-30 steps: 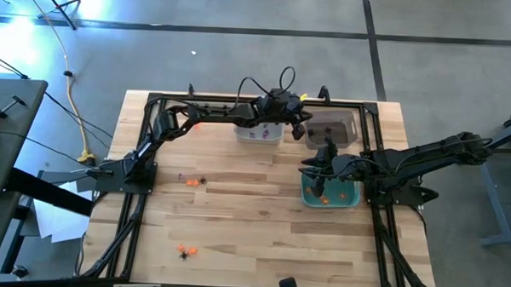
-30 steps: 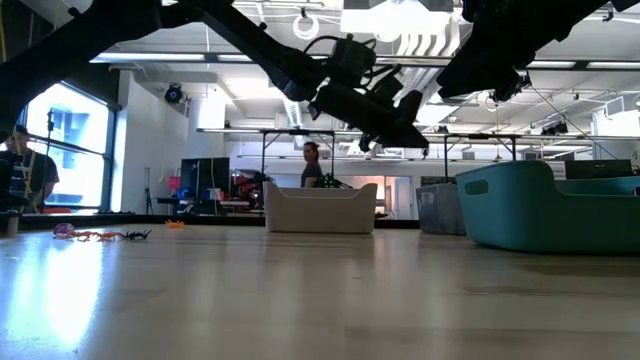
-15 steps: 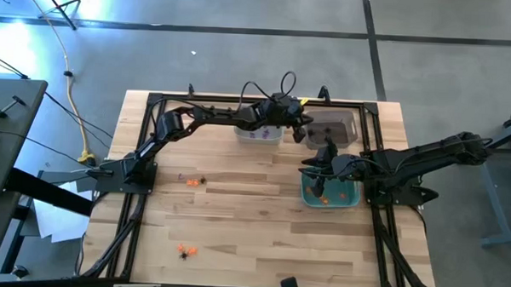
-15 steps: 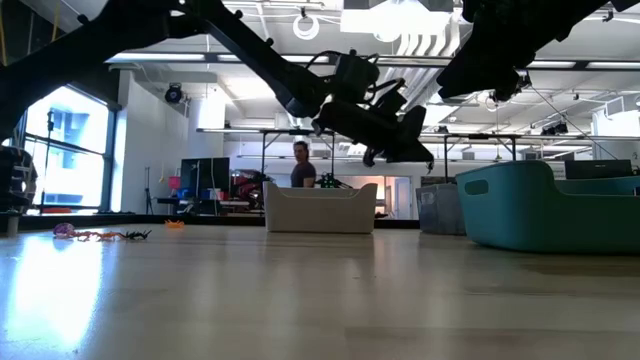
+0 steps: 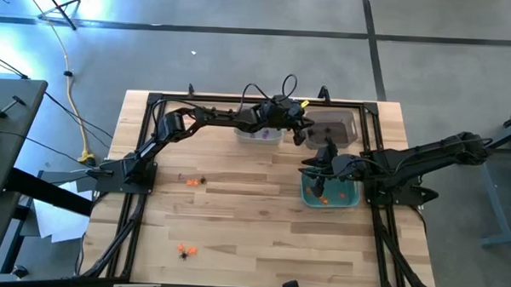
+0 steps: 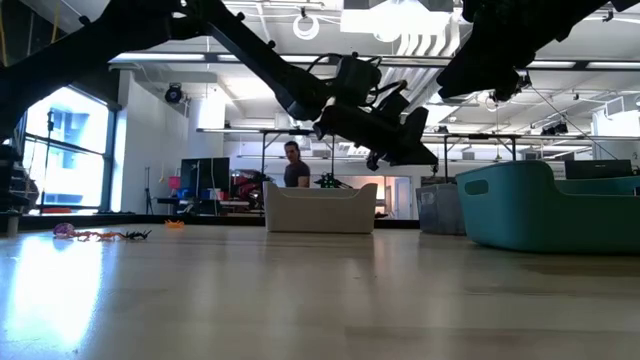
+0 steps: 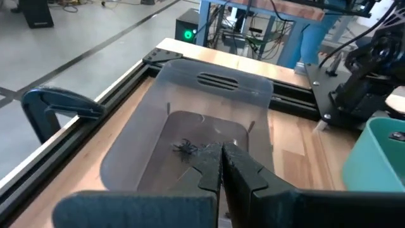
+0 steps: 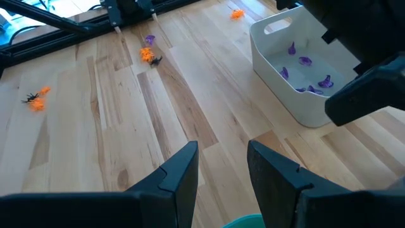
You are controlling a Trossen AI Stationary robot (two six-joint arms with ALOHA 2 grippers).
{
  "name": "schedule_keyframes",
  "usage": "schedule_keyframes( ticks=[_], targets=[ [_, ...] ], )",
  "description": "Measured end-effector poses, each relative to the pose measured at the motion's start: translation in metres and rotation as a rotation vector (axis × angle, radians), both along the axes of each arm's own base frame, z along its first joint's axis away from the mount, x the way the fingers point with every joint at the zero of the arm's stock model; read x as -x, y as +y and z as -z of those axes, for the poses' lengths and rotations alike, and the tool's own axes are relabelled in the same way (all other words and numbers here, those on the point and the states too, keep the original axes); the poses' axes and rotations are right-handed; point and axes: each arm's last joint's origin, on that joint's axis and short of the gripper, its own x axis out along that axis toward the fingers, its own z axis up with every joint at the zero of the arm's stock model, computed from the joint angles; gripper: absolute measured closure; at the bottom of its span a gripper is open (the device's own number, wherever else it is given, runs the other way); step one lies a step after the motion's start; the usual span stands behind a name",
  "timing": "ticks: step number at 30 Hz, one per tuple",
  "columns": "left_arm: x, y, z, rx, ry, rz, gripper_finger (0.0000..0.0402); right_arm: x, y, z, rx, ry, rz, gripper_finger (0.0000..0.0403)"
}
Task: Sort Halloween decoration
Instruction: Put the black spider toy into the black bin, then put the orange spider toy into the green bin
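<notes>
My left gripper (image 5: 300, 136) hangs shut over the near left part of the grey bin (image 7: 215, 79), its fingers slanting down. Whether anything tiny sits between its tips (image 7: 221, 149) does not show. A black spider (image 7: 185, 147) lies on the grey bin's floor. Purple trinkets (image 8: 304, 62) lie in the white bin (image 5: 257, 133). Orange ones (image 5: 324, 197) lie in the teal bin (image 5: 349, 202). Loose orange, purple and black trinkets (image 5: 192, 182) lie on the table at the left, and more (image 5: 184, 250) near the front edge. My right gripper (image 8: 221, 155) waits open above the teal bin's left side.
The three bins stand close together toward the table's far side, from the middle to right of centre. A black frame (image 5: 145, 140) runs round the table's edges. A blue clamp (image 7: 60, 104) grips the frame beside the grey bin. Bare wood (image 5: 253, 220) fills the middle and near part. A person (image 6: 292, 165) stands in the room beyond.
My left gripper has sunk a little and hardly moved sideways, staying over the near left part of the grey bin. It has stayed shut.
</notes>
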Motion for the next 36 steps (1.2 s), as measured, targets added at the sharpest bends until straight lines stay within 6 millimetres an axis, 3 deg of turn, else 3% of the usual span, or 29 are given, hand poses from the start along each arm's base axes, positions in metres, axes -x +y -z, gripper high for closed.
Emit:
schedule_keyframes(
  ticks=[18, 30, 36],
  targets=[
    [-0.0007, -0.0021, 0.0000, 0.024, -0.004, -0.003, 0.0401, 0.0000, 0.0000, 0.0000, 0.000, 0.000, 0.000, 0.0269],
    [-0.0003, -0.0022, 0.0011, 0.029, 0.009, -0.004, 0.0354, -0.0001, 0.0001, 0.0001, 0.000, 0.000, -0.001, 0.0269],
    [-0.0002, -0.0022, 0.0010, 0.029, 0.009, -0.004, 0.0349, -0.0001, 0.0000, 0.0001, 0.000, 0.000, 0.000, 0.0269]
  ],
)
